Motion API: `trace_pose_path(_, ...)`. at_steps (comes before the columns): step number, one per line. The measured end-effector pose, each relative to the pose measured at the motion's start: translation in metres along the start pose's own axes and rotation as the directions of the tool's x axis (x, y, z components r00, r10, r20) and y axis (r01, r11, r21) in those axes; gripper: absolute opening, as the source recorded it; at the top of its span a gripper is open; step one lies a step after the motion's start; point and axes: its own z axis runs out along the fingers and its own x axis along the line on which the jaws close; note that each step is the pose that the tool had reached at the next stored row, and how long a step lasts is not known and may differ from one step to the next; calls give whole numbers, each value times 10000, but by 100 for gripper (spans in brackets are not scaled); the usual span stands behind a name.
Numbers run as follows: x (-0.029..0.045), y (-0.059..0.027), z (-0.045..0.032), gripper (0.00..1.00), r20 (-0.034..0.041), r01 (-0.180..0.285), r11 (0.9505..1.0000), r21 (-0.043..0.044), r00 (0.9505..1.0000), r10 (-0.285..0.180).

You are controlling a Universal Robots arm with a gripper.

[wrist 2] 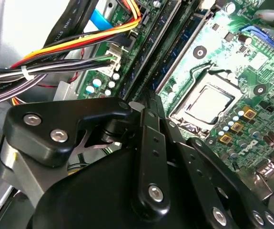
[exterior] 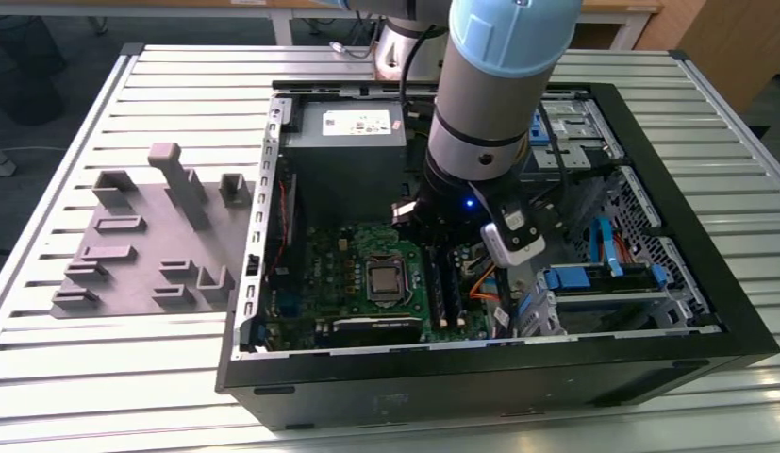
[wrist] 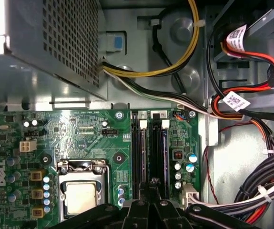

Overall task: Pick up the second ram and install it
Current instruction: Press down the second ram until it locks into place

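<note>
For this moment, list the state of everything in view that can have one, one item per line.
Black computer case: lying on its side, panel off, interior exposed.
Green motherboard: mounted in the case, processor socket without a cooler.
Dark, long, thin memory sticks: standing in the two parallel slots beside the socket.
Tool: low over the near end of the memory slots; shut, holding nothing.
Grey plastic fixture: on the table beside the case, blocks holding nothing.
</note>
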Motion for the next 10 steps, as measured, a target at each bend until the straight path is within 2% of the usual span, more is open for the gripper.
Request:
trace_pose_path(3, -1, 7, -37, 11, 12, 0, 10000, -36, 10000, 0)
trace_pose_path(6, 2, 5, -153, 11, 4, 0, 10000, -13, 10000, 0)
trace_pose_path(10, 3, 6, -177, 11, 5, 0, 10000, -16, 10000, 0)
